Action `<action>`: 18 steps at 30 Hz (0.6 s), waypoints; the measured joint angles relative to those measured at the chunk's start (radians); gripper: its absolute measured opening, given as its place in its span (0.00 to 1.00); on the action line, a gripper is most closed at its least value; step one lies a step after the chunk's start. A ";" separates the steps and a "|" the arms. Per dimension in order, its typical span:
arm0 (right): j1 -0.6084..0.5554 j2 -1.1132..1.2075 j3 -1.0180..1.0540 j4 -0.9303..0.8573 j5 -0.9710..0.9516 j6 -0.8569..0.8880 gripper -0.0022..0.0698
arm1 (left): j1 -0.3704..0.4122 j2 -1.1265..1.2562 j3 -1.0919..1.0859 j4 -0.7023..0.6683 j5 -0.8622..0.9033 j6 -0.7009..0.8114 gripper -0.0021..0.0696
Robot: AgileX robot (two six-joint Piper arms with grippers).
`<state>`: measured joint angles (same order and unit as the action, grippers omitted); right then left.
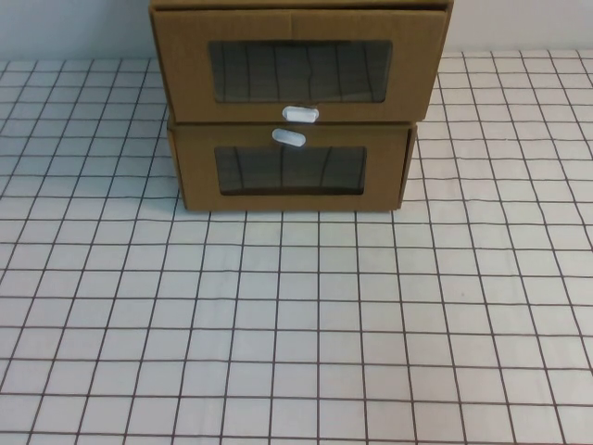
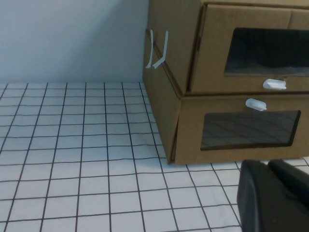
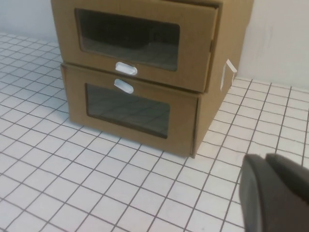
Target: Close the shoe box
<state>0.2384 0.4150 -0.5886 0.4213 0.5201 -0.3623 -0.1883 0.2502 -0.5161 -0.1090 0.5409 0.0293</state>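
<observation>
shoe box [image 1: 289, 63]: top one of the stack, 12 o'clock on the gridded table [image 1: 296, 324], drawer poking out a bit past the lower box [image 1: 290, 167]
pull tab [image 1: 300, 114]: under its window, nearly touching the lower box's tab [image 1: 288, 137]
left gripper [image 2: 273, 195]: well short of the stack's left front corner, honestly can't tell how its claw stands
right gripper [image 3: 275, 193]: off the right front corner, same deal, can't tell
how I'd do it: push flat and square on the upper drawer front, beside the window, not the film, so it doesn't skew or shove the whole stack

A white table [image 1: 296, 324] ruled with a dark grid carries one thing directly — the lower cardboard box [image 1: 292, 171], at twelve o'clock by the far edge.
</observation>
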 joint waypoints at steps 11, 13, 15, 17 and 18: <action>0.000 0.000 0.036 0.030 0.025 0.000 0.01 | 0.000 -0.044 0.124 -0.003 -0.093 -0.001 0.02; 0.000 0.000 0.036 0.030 0.038 0.000 0.01 | 0.000 -0.044 0.124 -0.003 -0.095 -0.001 0.02; 0.000 0.000 0.036 0.030 0.045 0.000 0.01 | 0.000 -0.044 0.124 -0.003 -0.095 -0.001 0.02; 0.000 0.000 0.036 0.030 0.050 0.000 0.01 | 0.000 -0.044 0.124 -0.003 -0.095 -0.001 0.02; 0.000 0.000 0.036 0.030 0.052 0.000 0.01 | 0.000 -0.044 0.124 -0.003 -0.095 -0.001 0.02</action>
<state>0.2384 0.4150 -0.5525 0.4515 0.5717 -0.3623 -0.1883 0.2059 -0.3923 -0.1124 0.4463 0.0279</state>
